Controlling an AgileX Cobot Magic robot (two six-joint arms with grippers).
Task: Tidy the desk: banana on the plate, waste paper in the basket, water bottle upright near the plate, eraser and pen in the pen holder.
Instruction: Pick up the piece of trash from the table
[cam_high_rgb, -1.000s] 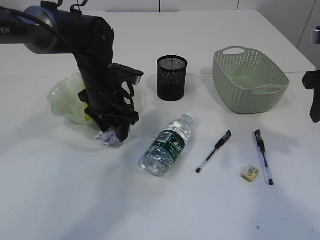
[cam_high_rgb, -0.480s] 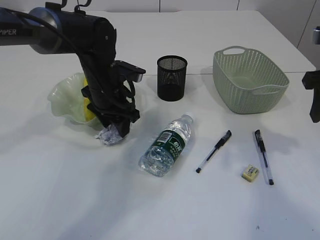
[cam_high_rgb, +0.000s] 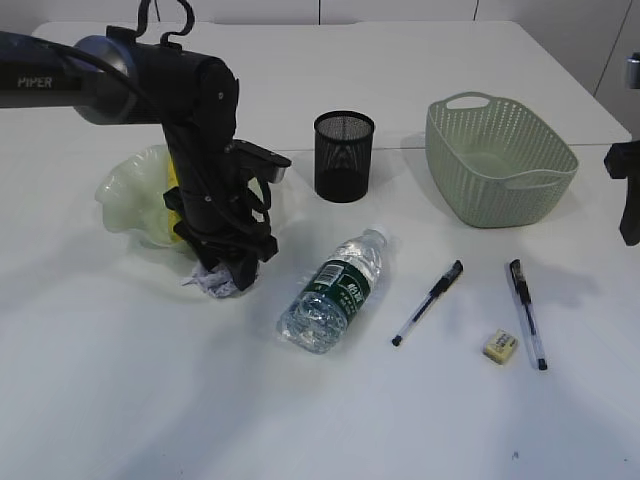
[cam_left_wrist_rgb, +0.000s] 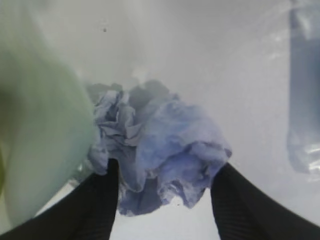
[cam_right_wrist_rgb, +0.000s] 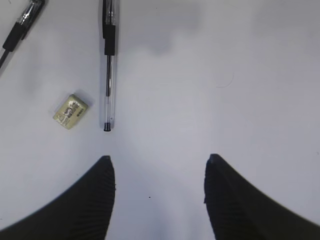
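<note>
Left end effector is spread wide around the crumpled waste paper at left of frame, crowded by the plate and lying bottle; right end effector is held wide, empty

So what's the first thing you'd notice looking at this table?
The big black arm on the left, its left claw open around a crumpled paper ball beside the wavy green plate. Next, the water bottle lying on its side in the middle, with two pens and an eraser to its right.
</note>
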